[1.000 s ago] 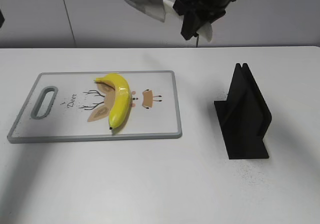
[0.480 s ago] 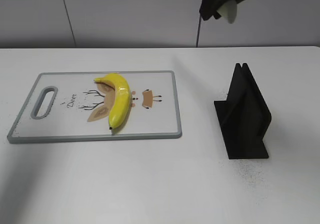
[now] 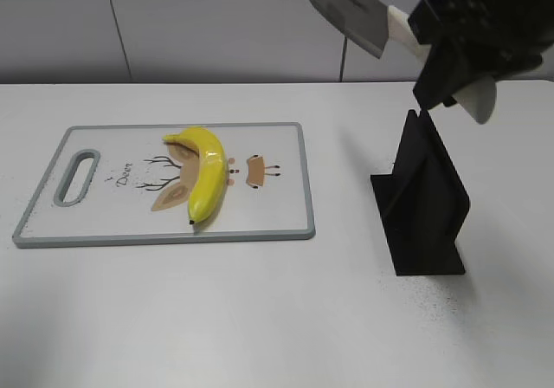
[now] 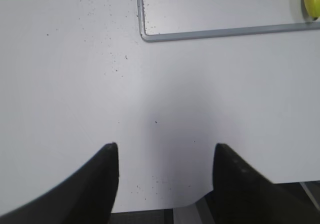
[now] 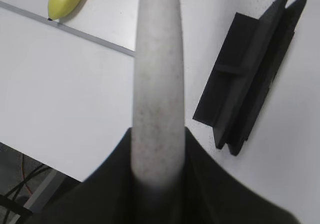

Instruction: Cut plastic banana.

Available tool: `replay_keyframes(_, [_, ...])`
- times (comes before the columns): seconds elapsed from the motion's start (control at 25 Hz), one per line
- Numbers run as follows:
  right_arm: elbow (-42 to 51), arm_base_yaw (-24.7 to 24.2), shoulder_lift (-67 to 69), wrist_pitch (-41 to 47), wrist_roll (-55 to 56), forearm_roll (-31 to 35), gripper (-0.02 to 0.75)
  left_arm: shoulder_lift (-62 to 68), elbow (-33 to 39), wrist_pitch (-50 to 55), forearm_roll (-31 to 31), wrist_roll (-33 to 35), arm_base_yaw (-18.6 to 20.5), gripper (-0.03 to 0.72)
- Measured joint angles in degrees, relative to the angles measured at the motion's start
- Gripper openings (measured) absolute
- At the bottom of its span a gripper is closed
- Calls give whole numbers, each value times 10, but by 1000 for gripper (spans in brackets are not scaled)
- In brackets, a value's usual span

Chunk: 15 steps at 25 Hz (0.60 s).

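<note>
Right gripper, jaws clamped on the cleaver, hovers above the tabletop's right side; banana uncut; left jaws empty, apart.

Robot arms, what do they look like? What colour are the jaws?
The right gripper is black and chunky, with a boxy body and angled edges. In the right wrist view its jaws are dark with smooth sloping sides. The left gripper has two black fingers that curve up to blunt tips. No cables, stickers or writing show on either one.
</note>
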Motion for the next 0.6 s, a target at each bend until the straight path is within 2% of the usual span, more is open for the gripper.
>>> replay_keyframes(0.28, [151,0,-116,-58,41,-5,162,-143,75,1,0,0,0,579])
replay_keyframes(0.6, [235,0,-213,-66,98,-37,162,-307,136,1,0,0,0,579])
